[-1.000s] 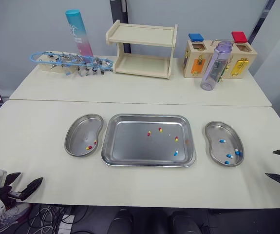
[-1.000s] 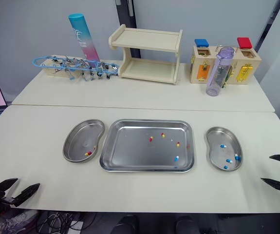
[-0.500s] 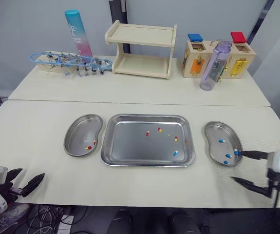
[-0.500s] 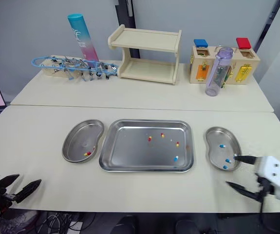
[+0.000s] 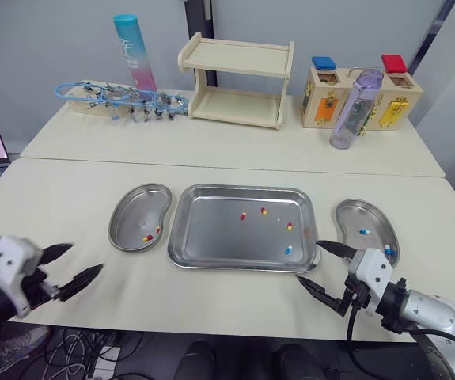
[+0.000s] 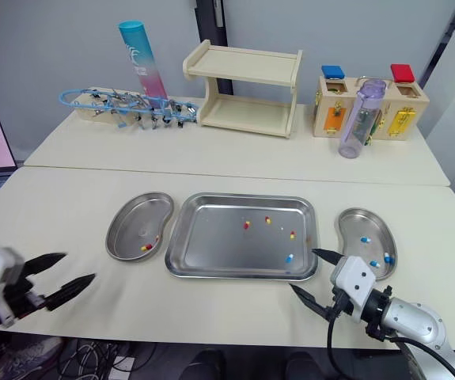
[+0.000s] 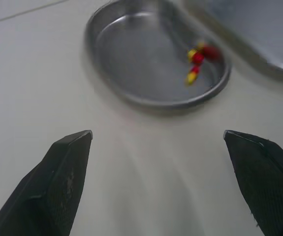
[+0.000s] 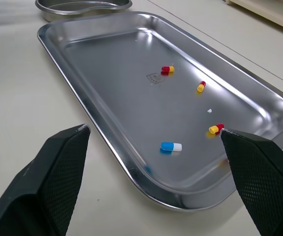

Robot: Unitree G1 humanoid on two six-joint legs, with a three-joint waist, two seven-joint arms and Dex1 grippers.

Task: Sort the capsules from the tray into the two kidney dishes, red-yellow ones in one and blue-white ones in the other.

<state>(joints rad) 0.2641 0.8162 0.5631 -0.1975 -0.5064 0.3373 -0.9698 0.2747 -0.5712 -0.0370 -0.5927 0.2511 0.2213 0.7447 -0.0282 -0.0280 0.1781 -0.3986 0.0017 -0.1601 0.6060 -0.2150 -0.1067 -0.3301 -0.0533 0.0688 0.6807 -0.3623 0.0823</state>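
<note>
Within the last second the right pincer (image 5: 316,265) has swung in from the far right edge of the surface (image 5: 53,198) to the near right corner of the tray (image 5: 243,188), jaws wide apart and holding nothing. The left pincer (image 5: 81,261) has advanced toward the left dish (image 5: 124,207), likewise open and empty. Judgement: a pick is being set up, probably on the blue-white capsule (image 8: 171,146) nearest the right pincer. Three red-yellow capsules (image 5: 242,215) also remain in the tray. The white mark on the tube (image 5: 132,43) is illegible.
</note>
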